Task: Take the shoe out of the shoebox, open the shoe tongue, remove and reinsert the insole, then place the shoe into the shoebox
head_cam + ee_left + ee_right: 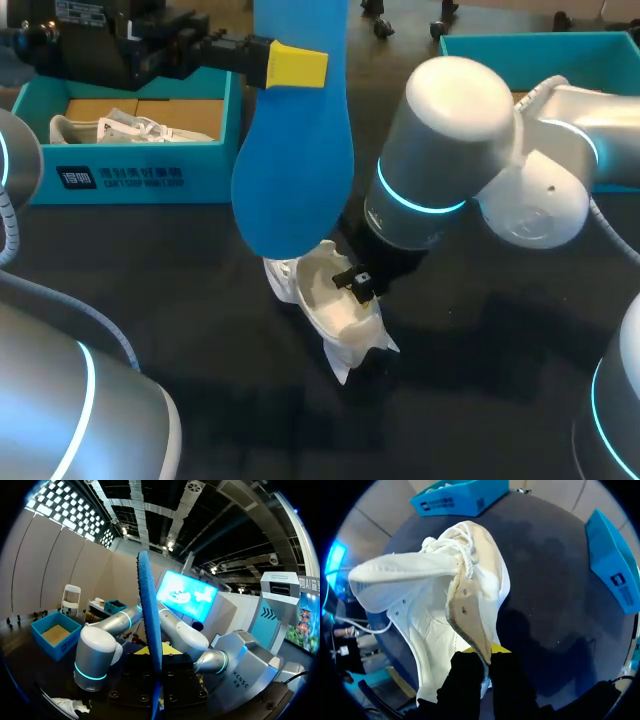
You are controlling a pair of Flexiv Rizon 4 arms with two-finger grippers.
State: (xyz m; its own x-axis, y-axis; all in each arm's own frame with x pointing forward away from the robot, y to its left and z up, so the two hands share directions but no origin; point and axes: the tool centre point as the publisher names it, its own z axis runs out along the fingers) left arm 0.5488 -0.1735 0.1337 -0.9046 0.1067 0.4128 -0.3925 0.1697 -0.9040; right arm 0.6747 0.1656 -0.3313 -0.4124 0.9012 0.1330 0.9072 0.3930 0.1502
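Observation:
The blue insole point(295, 160) hangs upright above the table, with my left gripper point(297, 65) shut on its upper part. In the left wrist view the insole point(150, 610) stands edge-on, clamped in that gripper point(153, 652). Below it the white shoe point(335, 305) is held up over the dark table with its mouth wide. My right gripper point(356, 281) is shut on the shoe's side wall. The right wrist view shows the shoe point(430, 615) ahead of this gripper point(485, 662), its tan inner wall pinched between the fingers and the tongue point(395, 577) folded outward.
A teal shoebox point(140, 175) at the back left holds another white shoe point(120, 128). A second teal box point(600, 45) stands at the back right, partly behind my right arm point(450, 150). Bare dark table lies in front of the shoe.

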